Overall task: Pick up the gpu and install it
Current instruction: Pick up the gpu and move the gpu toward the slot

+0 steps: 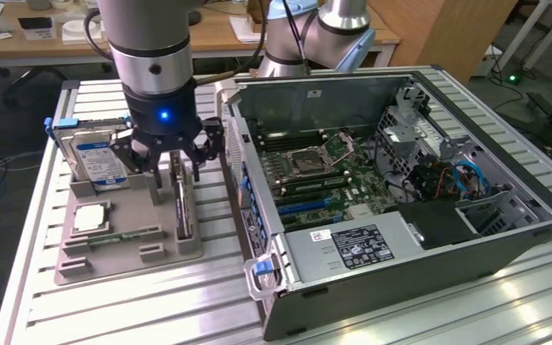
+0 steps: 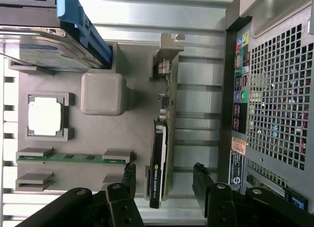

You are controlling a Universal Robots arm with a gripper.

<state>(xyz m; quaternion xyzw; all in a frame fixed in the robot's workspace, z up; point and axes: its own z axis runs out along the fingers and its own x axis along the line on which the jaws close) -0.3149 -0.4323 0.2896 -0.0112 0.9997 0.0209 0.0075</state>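
The gpu (image 1: 182, 208) stands on edge in a slot of the grey holder tray (image 1: 132, 255), a thin dark card with a metal bracket at one end. My gripper (image 1: 175, 176) hangs directly over it, open. In the wrist view the gpu (image 2: 162, 138) runs between the two black fingertips (image 2: 128, 175), with a clear gap on each side. The gripper (image 2: 164, 180) holds nothing. The open computer case (image 1: 401, 180) lies beside the tray on the exterior view's right, its motherboard (image 1: 315, 165) exposed.
On the tray also sit a hard drive (image 1: 98, 158) with a blue-white label, a CPU (image 1: 89, 215) and a green memory stick (image 1: 123, 236). The case's rear panel (image 2: 279, 89) is close beside the gpu. A second arm's base (image 1: 315, 36) stands behind the case.
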